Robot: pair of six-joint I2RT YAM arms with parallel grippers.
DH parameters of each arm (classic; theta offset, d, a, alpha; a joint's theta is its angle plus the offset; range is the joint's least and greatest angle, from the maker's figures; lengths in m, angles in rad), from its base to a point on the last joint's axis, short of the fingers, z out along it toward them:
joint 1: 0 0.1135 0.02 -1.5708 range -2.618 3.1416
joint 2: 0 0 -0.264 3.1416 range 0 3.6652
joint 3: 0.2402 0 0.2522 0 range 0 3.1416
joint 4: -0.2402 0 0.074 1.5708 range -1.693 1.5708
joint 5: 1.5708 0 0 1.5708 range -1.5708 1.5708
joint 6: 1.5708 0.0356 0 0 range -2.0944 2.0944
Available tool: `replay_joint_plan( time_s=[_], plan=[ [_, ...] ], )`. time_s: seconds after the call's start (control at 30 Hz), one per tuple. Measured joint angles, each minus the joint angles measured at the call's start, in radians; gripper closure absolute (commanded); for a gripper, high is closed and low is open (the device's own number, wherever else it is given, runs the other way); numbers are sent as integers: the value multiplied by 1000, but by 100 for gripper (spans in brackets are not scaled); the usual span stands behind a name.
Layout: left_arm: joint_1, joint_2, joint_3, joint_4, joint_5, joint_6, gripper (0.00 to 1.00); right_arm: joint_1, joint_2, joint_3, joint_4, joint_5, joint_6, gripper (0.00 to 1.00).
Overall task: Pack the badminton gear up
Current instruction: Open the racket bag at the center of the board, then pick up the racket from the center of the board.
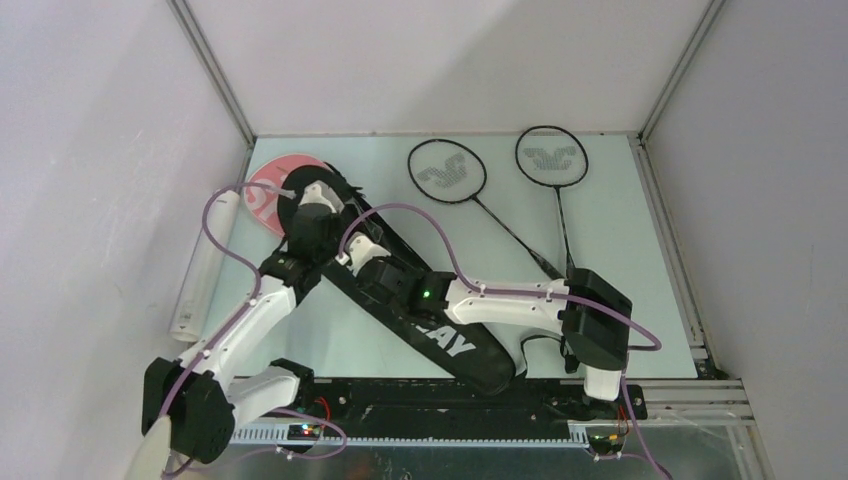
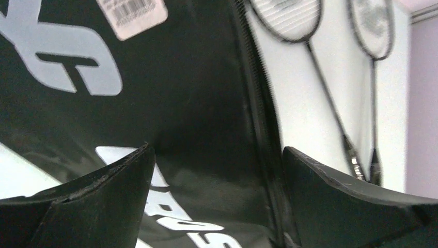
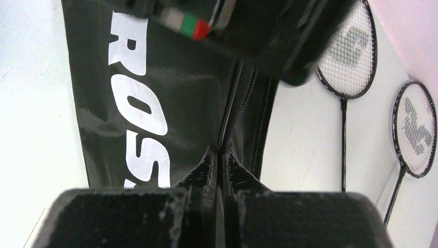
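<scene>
The black "CROSSWAY" bag [image 1: 462, 347] lies slantwise from back left to front right. My left gripper [image 1: 316, 205] is open over its wide end; in the left wrist view its fingers [image 2: 121, 178] stand on both sides of the bag's zipper edge [image 2: 261, 129]. My right gripper [image 3: 222, 155] is shut on a thin fold of the bag [image 3: 191, 103] by the zipper, near the bag's middle [image 1: 358, 252]. Two black rackets [image 1: 447, 170] [image 1: 551, 155] lie at the back right. The pink bag [image 1: 262, 195] sits partly under the black bag. Pink rackets and shuttlecocks are out of view.
The long translucent tube [image 1: 200, 275] lies along the left wall. White walls close in the back and both sides. A metal rail [image 1: 690, 330] runs along the table's right edge. The rackets' handles [image 1: 560, 268] end close to the right arm's elbow.
</scene>
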Motion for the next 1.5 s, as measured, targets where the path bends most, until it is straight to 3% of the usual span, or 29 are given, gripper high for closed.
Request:
replay_joint_plan(
  time_s=[0.1, 0.23, 0.3, 0.33, 0.4, 0.43, 0.5, 0.57, 0.63, 0.73, 0.77, 0.83, 0.97, 1.17, 1.27, 1.5],
  plan=[
    [-17, 27, 1, -68, -35, 13, 3, 11, 0, 0, 5, 12, -13, 100],
    [-74, 53, 19, -148, -110, 21, 24, 39, 0, -6, 6, 29, -27, 100],
    [-91, 53, 24, -165, -129, 22, 47, 50, 0, -10, 5, 42, -28, 100],
    [-93, 53, 25, -167, -136, 17, 68, 56, 0, -11, 5, 50, -30, 100],
    [-97, 53, 26, -177, -145, 19, 95, 66, 0, -11, 7, 68, -29, 100],
    [-98, 53, 26, -183, -148, 12, 97, 71, 0, -11, 7, 80, -30, 100],
    [-100, 51, 26, -194, -148, 11, 100, 78, 0, -11, 11, 97, -27, 92],
    [-104, 41, 26, -198, -148, 14, 100, 83, 0, -11, 13, 104, -19, 69],
    [-106, 26, 26, -198, -157, 36, 100, 88, -5, -11, 8, 97, -8, 40],
    [-119, -7, 26, -189, -166, 95, 100, 94, -47, -25, -7, 56, 11, 19],
    [-124, -19, 26, -182, -167, 126, 100, 94, -78, -41, -8, 37, 16, 7],
    [-134, -38, 32, -170, -162, 196, 100, 91, -161, -82, -5, -4, 27, 1],
    [-138, -19, 100, -158, -107, 339, 100, 24, -401, -184, 14, -165, 78, 1],
    [-140, 167, 316, -160, -76, 528, 100, -469, -715, -364, 40, -479, 196, 1],
    [-141, 282, 422, -183, -70, 616, 100, -660, -712, -417, -8, -560, 198, 2],
    [-134, 523, 628, -254, -49, 712, 100, -1074, -421, -422, -57, -568, 195, 4]
  ],
)
